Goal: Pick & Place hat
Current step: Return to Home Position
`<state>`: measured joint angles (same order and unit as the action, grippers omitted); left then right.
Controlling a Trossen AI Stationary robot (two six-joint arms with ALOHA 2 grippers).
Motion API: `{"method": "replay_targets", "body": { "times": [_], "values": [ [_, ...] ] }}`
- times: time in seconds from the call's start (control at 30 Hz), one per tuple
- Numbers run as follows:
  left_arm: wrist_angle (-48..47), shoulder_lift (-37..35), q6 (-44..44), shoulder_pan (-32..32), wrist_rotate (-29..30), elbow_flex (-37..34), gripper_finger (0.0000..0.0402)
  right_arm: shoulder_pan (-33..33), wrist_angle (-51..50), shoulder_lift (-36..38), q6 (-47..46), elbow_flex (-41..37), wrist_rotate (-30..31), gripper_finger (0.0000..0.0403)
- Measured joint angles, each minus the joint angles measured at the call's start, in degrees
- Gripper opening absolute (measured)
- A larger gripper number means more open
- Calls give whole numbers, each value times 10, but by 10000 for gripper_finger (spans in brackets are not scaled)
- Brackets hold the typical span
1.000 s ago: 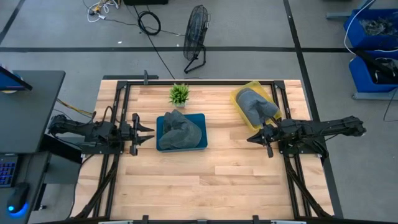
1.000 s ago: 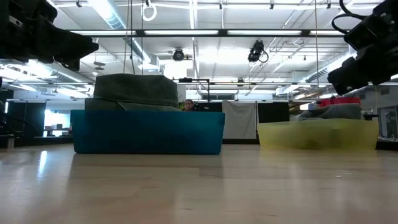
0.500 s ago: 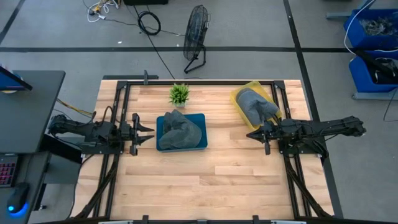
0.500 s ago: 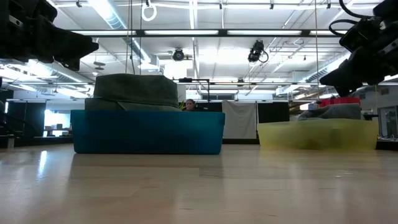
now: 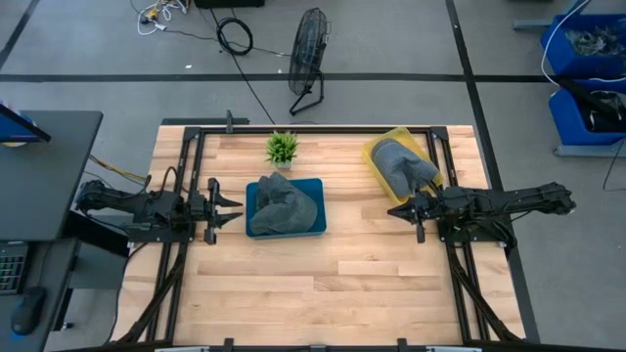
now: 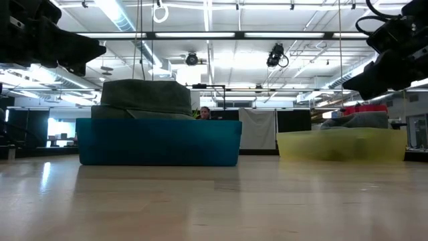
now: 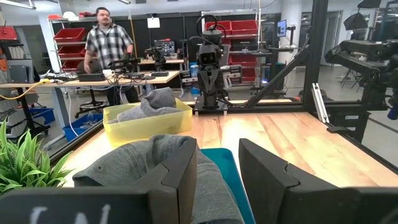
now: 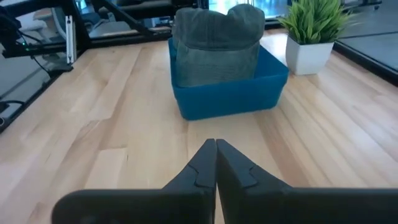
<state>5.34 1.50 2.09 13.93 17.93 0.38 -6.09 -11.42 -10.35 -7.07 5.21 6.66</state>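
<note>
A blue bin (image 5: 315, 186) sits mid-table with a crumpled grey hat (image 5: 282, 205) resting inside it, rising above the rim (image 6: 144, 97). A yellow bin (image 5: 376, 149) stands at the far right with another grey hat (image 5: 403, 166) lying in it. My left gripper (image 5: 235, 210) hovers open just left of the blue bin, its fingers (image 7: 186, 171) pointing at the hat (image 7: 143, 165). My right gripper (image 5: 399, 214) hangs shut just near of the yellow bin, pointing left toward the blue bin (image 8: 227, 96) and its hat (image 8: 217, 40).
A small potted plant (image 5: 282, 149) stands at the far edge behind the blue bin. Bare wood stretches between the two bins and across the near half of the table (image 5: 323, 284). A fan (image 5: 309, 59) stands on the floor beyond. A person (image 7: 109, 43) is in the room behind.
My right gripper has shifted slightly toward the far edge, closer to the yellow bin, staying shut. The left arm and both hats have kept still.
</note>
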Motion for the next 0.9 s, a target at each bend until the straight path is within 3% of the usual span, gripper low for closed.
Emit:
{"method": "replay_targets", "body": {
  "times": [0.27, 0.43, 0.9],
  "values": [
    [0, 0, 0, 0, 0, 0, 124, 0, 72, 0, 50, -23, -1, 9],
    [0, 0, 0, 0, 0, 0, 124, 0, 117, 0, 59, -40, -32, 9],
    [0, 0, 0, 0, 0, 0, 124, 0, 124, 0, 70, -43, -46, 9]
  ]
}}
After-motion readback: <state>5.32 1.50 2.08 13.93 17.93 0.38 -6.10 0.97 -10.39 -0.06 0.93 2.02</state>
